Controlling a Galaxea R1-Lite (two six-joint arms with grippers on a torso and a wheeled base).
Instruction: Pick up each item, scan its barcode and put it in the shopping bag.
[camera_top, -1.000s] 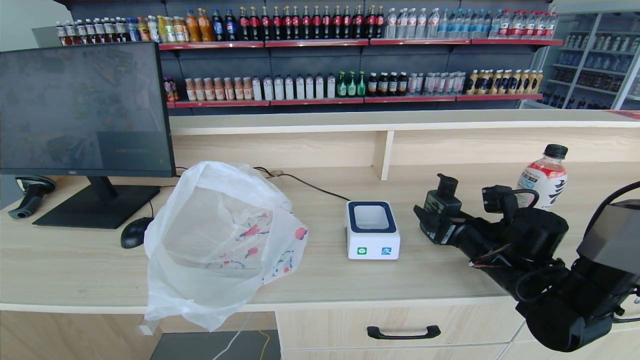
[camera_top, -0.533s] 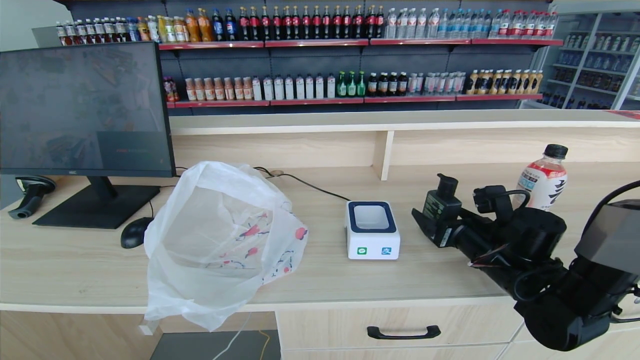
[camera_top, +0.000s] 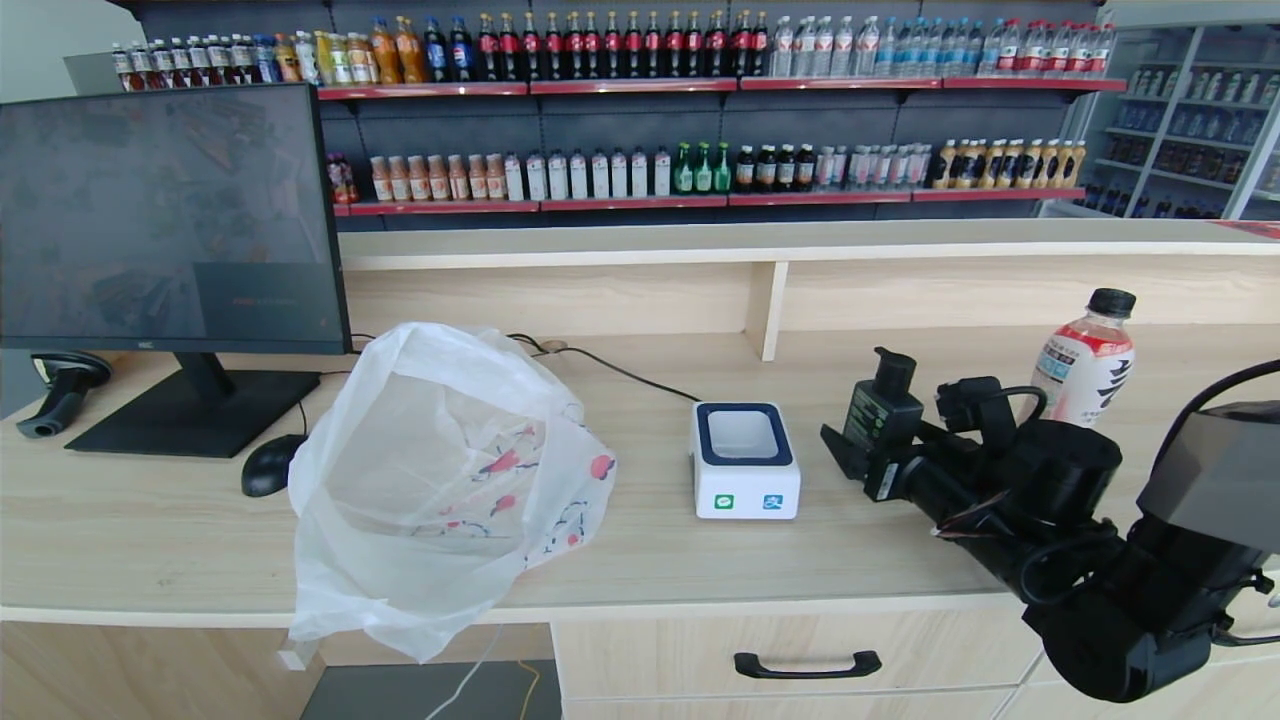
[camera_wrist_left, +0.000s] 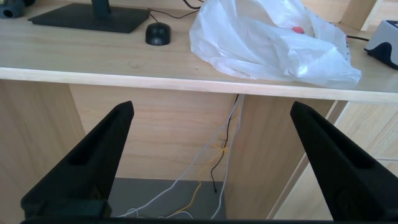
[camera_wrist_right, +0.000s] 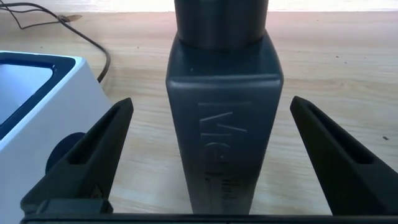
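Straddling dark bottle (camera_top: 882, 400) | right gripper (camera_wrist_right: 211, 106), arm outstretched | fingers (camera_wrist_right: 93, 155) seemingly clear

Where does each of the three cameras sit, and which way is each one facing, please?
Head view: on the head, facing forward and down over the counter at shopping bag, scanner and dark bottle; right arm shows.
Left wrist view: above counter height, facing its front edge and the bag; left gripper open.
Right wrist view: low over the counter, facing the dark bottle between the open right gripper.
Shared: bag in head and left wrist views; scanner and bottle in head and right wrist views.
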